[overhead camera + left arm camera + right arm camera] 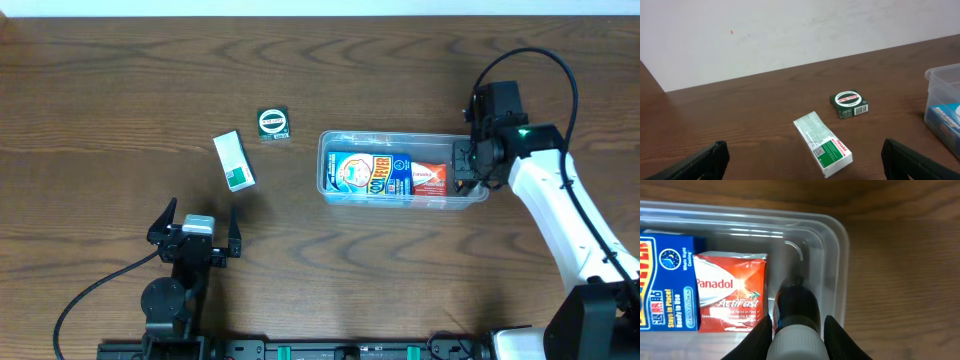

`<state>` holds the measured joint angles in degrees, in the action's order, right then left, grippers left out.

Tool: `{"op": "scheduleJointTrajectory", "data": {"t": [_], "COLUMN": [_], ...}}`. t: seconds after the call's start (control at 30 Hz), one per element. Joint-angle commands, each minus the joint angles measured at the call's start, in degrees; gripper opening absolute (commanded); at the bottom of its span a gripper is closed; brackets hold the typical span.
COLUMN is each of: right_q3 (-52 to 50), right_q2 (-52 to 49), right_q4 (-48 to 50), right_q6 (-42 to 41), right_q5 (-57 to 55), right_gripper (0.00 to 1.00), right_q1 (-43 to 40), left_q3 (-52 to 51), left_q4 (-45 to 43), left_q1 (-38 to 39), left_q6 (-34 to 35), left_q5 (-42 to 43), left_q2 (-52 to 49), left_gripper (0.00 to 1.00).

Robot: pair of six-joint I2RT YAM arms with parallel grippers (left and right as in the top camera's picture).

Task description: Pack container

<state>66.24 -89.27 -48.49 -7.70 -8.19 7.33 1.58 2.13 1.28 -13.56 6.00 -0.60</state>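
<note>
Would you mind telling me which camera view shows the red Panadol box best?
The right wrist view: the Panadol box is close up and its label readable, inside the container between a blue box and a dark bottle. Overhead shows only a small red patch. The left wrist view catches the container's end, not this box.

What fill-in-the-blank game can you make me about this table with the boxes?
1. The red box inside the container has the name ____ printed on it.
2. The right gripper is shut on a dark bottle with a ____ cap.
3. Outside the container, ____ boxes lie on the table: a white-and-green box and a dark green box.
4. The left gripper holds nothing, and its jaws stand ____.
Missing words: Panadol; white; two; open.
</note>
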Motion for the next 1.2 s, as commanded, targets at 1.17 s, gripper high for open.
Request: {"op": "scheduleJointTrajectory", "data": {"t": [1.17], "right_q3": [-6.36], "right_q2": [0.90], "right_q4": [14.88], "right_q6": [-0.35], "right_q5": [-3.65], "right_gripper": [0.50], "right_q1": [0.57], "left_q3": [-1.36], "left_q4": [1.29], "left_q1": [-0.20], "left_q6": [-0.33], "left_q5": [0.44], "left_q2": [0.37], "left_gripper": [0.98]}}
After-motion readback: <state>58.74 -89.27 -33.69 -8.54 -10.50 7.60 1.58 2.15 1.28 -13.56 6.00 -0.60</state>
